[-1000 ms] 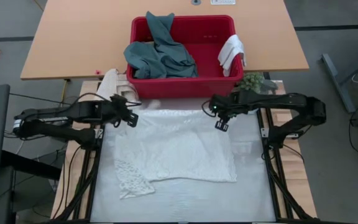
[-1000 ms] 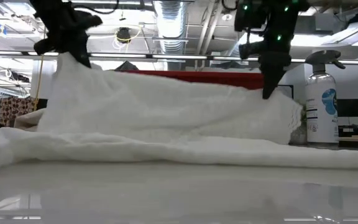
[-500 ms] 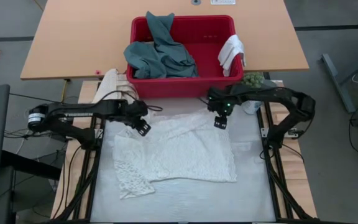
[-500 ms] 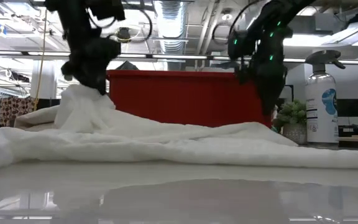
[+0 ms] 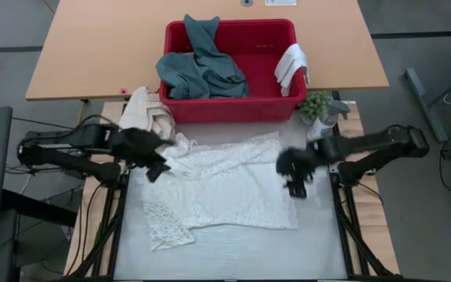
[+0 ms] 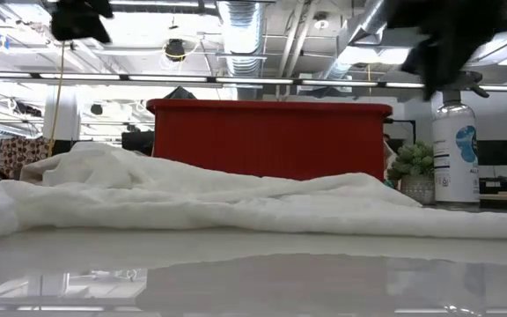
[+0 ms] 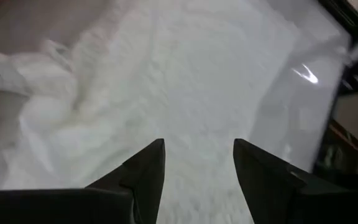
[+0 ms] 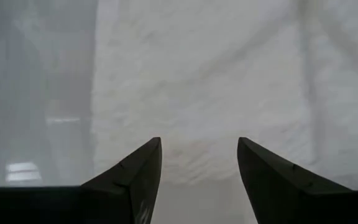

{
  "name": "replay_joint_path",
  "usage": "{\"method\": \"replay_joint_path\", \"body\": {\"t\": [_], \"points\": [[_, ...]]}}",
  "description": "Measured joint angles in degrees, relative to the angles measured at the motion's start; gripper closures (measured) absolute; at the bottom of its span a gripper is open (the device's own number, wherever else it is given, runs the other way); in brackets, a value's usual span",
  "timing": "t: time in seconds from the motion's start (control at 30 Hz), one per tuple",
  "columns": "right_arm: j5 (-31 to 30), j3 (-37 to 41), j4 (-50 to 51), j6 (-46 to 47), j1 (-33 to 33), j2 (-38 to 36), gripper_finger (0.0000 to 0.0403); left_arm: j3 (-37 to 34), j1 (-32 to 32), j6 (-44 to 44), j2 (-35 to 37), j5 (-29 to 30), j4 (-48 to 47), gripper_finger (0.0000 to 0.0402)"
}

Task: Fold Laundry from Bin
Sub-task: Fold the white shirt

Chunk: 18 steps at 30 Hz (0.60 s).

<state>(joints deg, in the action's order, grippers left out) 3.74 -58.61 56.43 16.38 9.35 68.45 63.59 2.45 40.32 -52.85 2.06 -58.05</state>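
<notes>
White towel (image 5: 221, 184) lies rumpled just in front of the red bin (image 5: 229, 106). Left gripper (image 5: 156, 168) and right gripper (image 5: 296, 186) hover at its side edges, fingers spread, empty. Probably best: re-pinch matching corners evenly.

Motion-blurred right gripper (image 5: 294, 174)

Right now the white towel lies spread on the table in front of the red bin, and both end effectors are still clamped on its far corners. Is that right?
Not quite. The white towel does lie spread on the table in front of the red bin, but both end effectors are open and hold nothing. The left wrist view shows the left end effector with cloth-free fingers above the towel; the right wrist view shows the same for the right end effector.
</notes>
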Motion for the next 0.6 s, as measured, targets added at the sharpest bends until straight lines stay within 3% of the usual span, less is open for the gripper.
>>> {"method": "replay_joint_path", "body": {"t": [0.17, 0.27, 0.43, 0.6], "points": [[-7.3, 2.7, -2.2, 21.5, 17.2, 2.8, 0.0170, 0.0, 9.2, 3.9, 1.7, 3.5, -1.8, 0.0223], [-10.7, 2.7, -2.8, 28.5, 24.8, 6.6, 0.0170, 0.0, 14.7, 5.4, 0.7, 6.1, -1.7, 0.0223], [-10.9, 2.7, -5.5, 30.7, 30.8, 13.4, 0.0170, 0.0, 22.2, 6.9, -3.3, 9.8, -0.4, 0.0223], [-10.5, 2.7, -7.8, 27.8, 31.6, 17.3, 0.0170, 0.0, 26.6, 12.3, -6.3, 14.6, 1.8, 0.0223]]}}
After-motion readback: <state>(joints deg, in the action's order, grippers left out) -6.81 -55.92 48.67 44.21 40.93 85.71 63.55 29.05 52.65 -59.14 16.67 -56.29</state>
